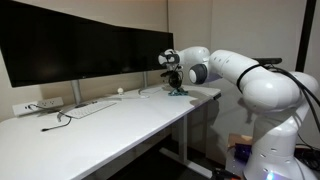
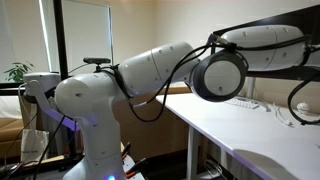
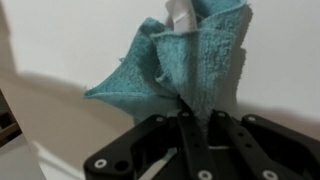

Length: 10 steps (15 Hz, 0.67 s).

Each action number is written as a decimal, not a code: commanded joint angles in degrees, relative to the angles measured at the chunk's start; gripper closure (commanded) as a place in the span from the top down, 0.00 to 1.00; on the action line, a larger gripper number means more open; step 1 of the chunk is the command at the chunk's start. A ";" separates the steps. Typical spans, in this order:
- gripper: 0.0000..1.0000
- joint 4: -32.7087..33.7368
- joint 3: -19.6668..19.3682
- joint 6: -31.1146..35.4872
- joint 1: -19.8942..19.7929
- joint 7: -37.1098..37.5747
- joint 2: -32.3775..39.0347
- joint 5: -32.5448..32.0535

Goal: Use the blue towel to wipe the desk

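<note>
The end effector (image 3: 196, 108) is clamped on the blue towel (image 3: 195, 55). In the wrist view the cloth is bunched right at the fingertips, with folds fanning out beyond them. In an exterior view, the towel hangs just under the end effector at the far end of the white surface (image 1: 110, 125), beside the monitor (image 1: 80, 45). Its lower part touches down.

The towel (image 3: 195, 55) is a plain teal-blue, a shade darker in its folds. The gripper (image 3: 198, 108), at six o'clock in the wrist view, is black with pale screw heads. In an exterior view the desk (image 1: 110, 125) is plain white, the monitors (image 1: 80, 45) at ten o'clock are black, and the arm (image 1: 250, 85) is white with black joints. A plant (image 2: 14, 72) at nine o'clock is green.
</note>
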 commanded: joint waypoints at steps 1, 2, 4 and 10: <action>0.07 -0.26 0.08 5.91 0.17 0.36 0.10 -0.13; 0.07 -0.38 0.24 7.18 -0.10 0.88 -0.02 0.22; 0.07 -0.71 0.34 9.32 -0.90 1.95 -0.21 0.62; 0.07 -1.91 -0.27 9.45 -5.23 5.69 0.22 0.42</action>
